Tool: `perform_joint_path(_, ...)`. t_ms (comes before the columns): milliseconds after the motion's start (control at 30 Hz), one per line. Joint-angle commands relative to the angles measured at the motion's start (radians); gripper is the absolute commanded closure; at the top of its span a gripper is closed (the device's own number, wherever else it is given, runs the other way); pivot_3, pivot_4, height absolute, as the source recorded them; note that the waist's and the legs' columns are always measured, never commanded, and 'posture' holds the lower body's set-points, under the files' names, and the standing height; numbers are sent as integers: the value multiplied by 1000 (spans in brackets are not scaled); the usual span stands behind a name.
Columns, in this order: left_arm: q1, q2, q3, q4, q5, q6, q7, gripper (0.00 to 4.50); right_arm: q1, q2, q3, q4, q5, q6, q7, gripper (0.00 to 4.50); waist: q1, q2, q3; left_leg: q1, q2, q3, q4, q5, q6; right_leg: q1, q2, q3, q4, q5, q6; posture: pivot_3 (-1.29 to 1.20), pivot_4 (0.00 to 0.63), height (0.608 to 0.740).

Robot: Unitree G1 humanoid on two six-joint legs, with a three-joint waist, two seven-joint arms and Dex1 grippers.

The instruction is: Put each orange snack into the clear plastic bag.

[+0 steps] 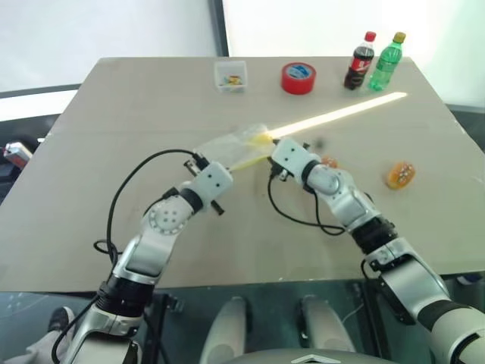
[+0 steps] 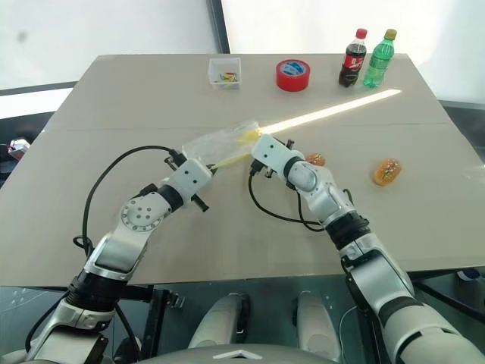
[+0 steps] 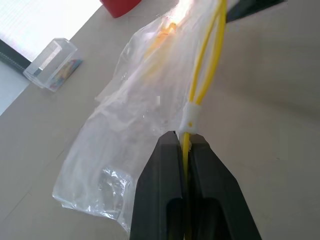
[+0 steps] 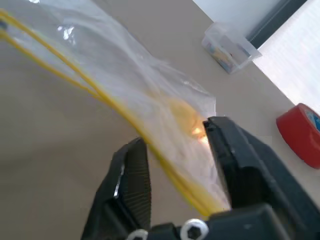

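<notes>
While its two black fingers press together on the yellow strip of the clear plastic bag, the left gripper holds that edge just off the table, toward the left of the tabletop's middle. From there the crinkly bag runs away toward the centre of the table, with something yellowish showing through the film near its far end. At that end sits the right gripper, its fingers spread apart on either side of the yellow strip and the bag's film; whether they touch the plastic I cannot tell, and they do not pinch it. Behind the bag, near the far edge, stand a small clear box and then a red tape roll. Just right of the right gripper's wrist one orange snack lies on the table, partly hidden by the arm. Farther right, well apart from the bag, the second orange snack lies by itself. At the far right corner a dark cola bottle and a green bottle stand upright side by side.
</notes>
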Motion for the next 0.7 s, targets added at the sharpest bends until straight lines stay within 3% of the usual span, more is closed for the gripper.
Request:
perform_joint_path(33, 1, -5, 20, -36, 11, 2, -1, 4500, 24, -28, -51, -126, 55, 64, 63, 1186, -2, 0, 0, 0, 0, 0, 0, 0, 0, 0, 0, 0, 0, 0, 0, 0, 150, 740)
perform_joint_path(267, 4, -29, 17, -34, 18, 7, 4, 4500, 121, 22, -187, -404, 298, 384, 185, 1186, -1, 0, 0, 0, 1, 0, 1, 0, 0, 0, 0, 0, 1, 0, 0, 0, 150, 740)
perform_joint_path(367, 0, -45, 21, -32, 20, 14, 8, 4500, 150, 67, -214, -482, 375, 497, 190, 2077, 0, 0, 0, 0, 1, 0, 1, 0, 0, 0, 1, 0, 1, 0, 0, 0, 150, 740)
perform_joint_path(533, -4, -58, 20, -31, 28, 19, 8, 4500, 152, 112, -192, -539, 444, 585, 188, 4419, 1, 0, 0, 0, 1, 0, 3, 0, 0, 1, 1, 0, 1, 0, 0, 0, 150, 740)
perform_joint_path(700, -16, -67, 24, -36, 29, 19, 3, 4500, 121, 146, -159, -491, 455, 577, 171, 4419, 0, 0, 0, 0, 1, -1, 3, 0, 0, 1, 1, -1, 2, 0, 0, 0, 150, 740)
